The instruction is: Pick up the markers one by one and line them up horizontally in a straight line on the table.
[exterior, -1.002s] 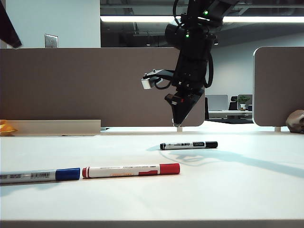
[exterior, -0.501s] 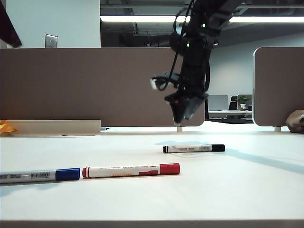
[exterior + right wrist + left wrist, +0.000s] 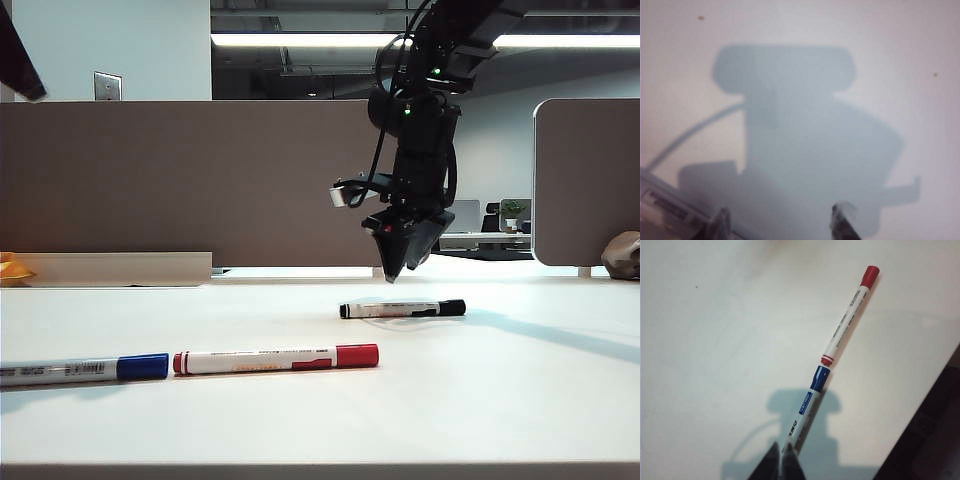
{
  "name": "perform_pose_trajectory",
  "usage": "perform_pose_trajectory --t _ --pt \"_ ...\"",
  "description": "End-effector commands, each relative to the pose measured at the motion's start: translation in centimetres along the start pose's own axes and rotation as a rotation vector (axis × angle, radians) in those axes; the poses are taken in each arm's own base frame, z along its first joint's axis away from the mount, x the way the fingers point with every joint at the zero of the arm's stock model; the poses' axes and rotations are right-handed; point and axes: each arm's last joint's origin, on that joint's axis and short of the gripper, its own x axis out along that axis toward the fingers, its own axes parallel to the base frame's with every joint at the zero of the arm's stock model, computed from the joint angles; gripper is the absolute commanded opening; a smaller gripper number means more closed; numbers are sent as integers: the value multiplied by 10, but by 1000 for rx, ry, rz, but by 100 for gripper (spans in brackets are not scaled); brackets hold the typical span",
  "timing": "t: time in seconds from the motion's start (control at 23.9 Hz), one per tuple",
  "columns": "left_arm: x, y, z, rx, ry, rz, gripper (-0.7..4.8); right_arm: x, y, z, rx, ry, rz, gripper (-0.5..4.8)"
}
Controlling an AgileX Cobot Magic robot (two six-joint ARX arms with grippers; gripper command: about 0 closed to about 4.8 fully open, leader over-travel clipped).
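The black marker [image 3: 402, 308] is the landmark. It lies flat on the white desk [image 3: 520, 400], farther back than the other two and well apart from them. The red marker [image 3: 276, 359] lies nearer the front and to its left, and the blue marker [image 3: 83, 370] sits end to end with the red one, just beside it, running off the left edge of the exterior view. So two markers look lined up and the black one is left.

The right end effector [image 3: 392, 272] hangs above the black marker, clear of it, pointing down, its fingers spread with nothing between them. In the right wrist view the two fingertips [image 3: 842, 217] stand apart over bare desk, with a marker barrel showing only at the corner.

The left end effector [image 3: 782, 465] is closed over the tail of the blue marker; whether it actually pinches the barrel I cannot tell.

Risks, as I judge them: the marker sits off to one side of the open fingers, so a straight descent could miss it or nudge it into a roll. A grip near one end could let it tilt. Placing it could bump the red marker out of line.
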Motion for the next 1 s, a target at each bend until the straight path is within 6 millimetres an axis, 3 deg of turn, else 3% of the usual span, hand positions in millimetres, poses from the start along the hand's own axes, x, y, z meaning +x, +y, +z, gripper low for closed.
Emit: perform_pose_trajectory --t 0.04,1.0 --pt "-1 0 1 0 -8 5 16 2 0 -1 4 12 9 260" --pt "-1 -1 -1 -4 4 -1 16 20 4 -3 7 28 40 260"
